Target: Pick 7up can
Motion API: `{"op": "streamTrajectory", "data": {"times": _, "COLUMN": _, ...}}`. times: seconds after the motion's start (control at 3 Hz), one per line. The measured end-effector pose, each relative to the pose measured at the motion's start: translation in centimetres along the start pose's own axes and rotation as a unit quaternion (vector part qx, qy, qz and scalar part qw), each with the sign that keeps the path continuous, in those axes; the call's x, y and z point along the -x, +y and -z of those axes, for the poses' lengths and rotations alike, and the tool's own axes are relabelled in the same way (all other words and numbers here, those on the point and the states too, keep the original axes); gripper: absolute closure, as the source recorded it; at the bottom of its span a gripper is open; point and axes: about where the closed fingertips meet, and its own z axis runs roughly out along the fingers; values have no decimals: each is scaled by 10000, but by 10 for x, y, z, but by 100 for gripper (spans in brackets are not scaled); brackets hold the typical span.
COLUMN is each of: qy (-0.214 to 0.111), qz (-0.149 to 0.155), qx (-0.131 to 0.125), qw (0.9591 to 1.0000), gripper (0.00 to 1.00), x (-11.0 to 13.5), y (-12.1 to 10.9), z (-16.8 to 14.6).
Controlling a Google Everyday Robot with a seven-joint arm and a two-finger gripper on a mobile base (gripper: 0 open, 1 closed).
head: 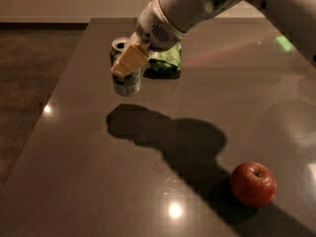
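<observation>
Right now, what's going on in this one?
The robot's single arm reaches over the dark table. Its gripper has the jaws shut on the 7up can, held just above the tabletop, its shadow lying apart below. A green snack bag lies behind the can, and a red apple sits near the front right.

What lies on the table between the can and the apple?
Nothing solid: in the camera view, only bare table crossed by the arm's shadow lies between can and apple. The gripper is at the can, jaws closed on it.
</observation>
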Motion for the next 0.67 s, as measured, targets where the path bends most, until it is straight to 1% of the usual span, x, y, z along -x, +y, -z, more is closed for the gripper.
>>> {"op": "streamTrajectory", "data": {"times": 0.33, "qy": -3, "qz": 383, "qx": 138, "qw": 9992, "gripper": 100, "x": 22, "y": 10, "z": 23}}
{"op": "streamTrajectory", "data": {"times": 0.67, "qy": 12, "qz": 733, "qx": 319, "qw": 9968, "gripper": 100, "x": 36, "y": 20, "z": 39}}
